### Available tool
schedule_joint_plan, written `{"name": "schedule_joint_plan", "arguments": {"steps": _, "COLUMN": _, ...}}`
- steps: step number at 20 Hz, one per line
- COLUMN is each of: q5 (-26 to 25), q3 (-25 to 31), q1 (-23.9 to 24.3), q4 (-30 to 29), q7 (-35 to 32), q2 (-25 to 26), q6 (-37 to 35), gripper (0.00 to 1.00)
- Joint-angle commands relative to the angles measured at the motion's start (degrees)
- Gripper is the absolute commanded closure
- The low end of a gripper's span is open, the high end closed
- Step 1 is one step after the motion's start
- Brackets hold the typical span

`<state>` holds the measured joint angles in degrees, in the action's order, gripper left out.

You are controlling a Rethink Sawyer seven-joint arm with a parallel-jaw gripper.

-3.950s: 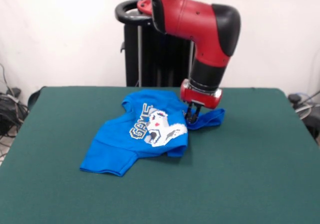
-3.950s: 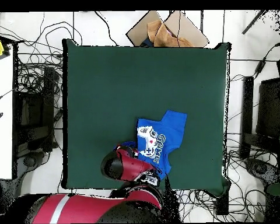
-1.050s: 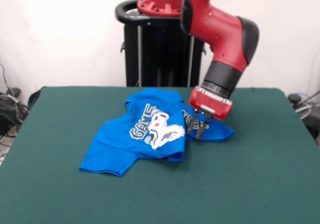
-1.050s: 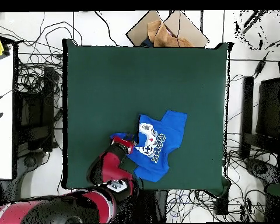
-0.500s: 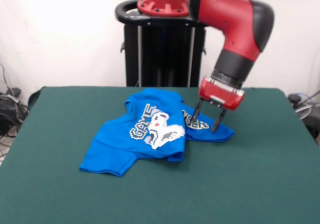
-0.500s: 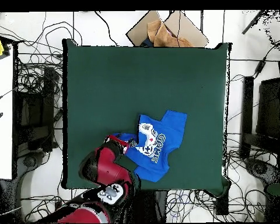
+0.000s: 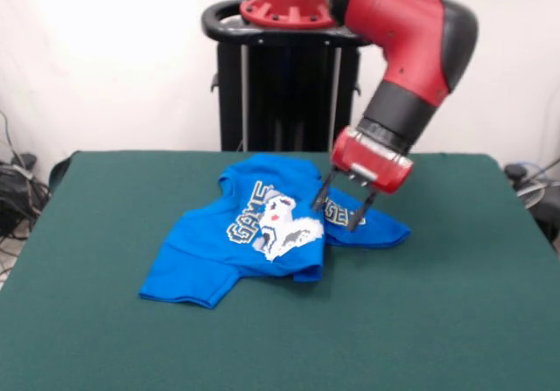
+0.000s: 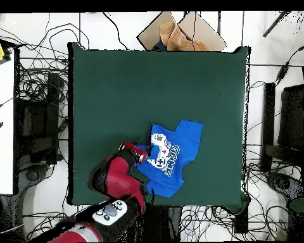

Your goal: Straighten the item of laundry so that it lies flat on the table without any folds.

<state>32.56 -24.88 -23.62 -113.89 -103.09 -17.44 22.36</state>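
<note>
The item of laundry [image 7: 254,238] [image 8: 170,152] is a bright blue T-shirt with a white pixel print, lying rumpled with a fold through its middle on the green table [image 7: 455,321] [image 8: 116,88]. Part of its lettering shows on a flap spread toward the right in the front view. My gripper [image 7: 339,212] hangs open just above that flap, its two dark fingers [image 7: 320,197] spread with nothing between them. From overhead, the red gripper head [image 8: 134,152] sits at the shirt's left edge.
A black pedestal [image 7: 276,94] stands behind the table's far edge. Cables [image 8: 34,82] and a brown cardboard box [image 8: 180,31] lie on the floor around the table. A white bench [image 8: 1,120] is at the left in the overhead view.
The gripper let go of the shirt's flap, which now lies spread toward the right. It rose, opened, and shifted slightly left over the flap in the front view.
</note>
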Motion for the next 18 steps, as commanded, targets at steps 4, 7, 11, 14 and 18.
{"name": "schedule_joint_plan", "arguments": {"steps": 4, "q5": 5.9, "q3": -4.6, "q1": 0.8, "q4": 11.3, "q7": -2.7, "q2": 17.7, "q6": 9.6, "gripper": 0.0}}
{"name": "schedule_joint_plan", "arguments": {"steps": 7, "q5": 5.7, "q3": -5.1, "q1": 1.2, "q4": 12.2, "q7": -2.3, "q2": 19.3, "q6": 10.5, "gripper": 0.0}}
{"name": "schedule_joint_plan", "arguments": {"steps": 11, "q5": -3.9, "q3": -0.8, "q1": 8.0, "q4": 15.5, "q7": 0.5, "q2": 16.5, "q6": -1.3, "gripper": 0.0}}
{"name": "schedule_joint_plan", "arguments": {"steps": 14, "q5": -11.0, "q3": 4.6, "q1": 14.7, "q4": 15.8, "q7": 0.3, "q2": 12.0, "q6": -9.6, "gripper": 0.0}}
{"name": "schedule_joint_plan", "arguments": {"steps": 18, "q5": -22.7, "q3": 16.2, "q1": 25.5, "q4": 14.6, "q7": -1.4, "q2": 7.6, "q6": -14.2, "gripper": 0.0}}
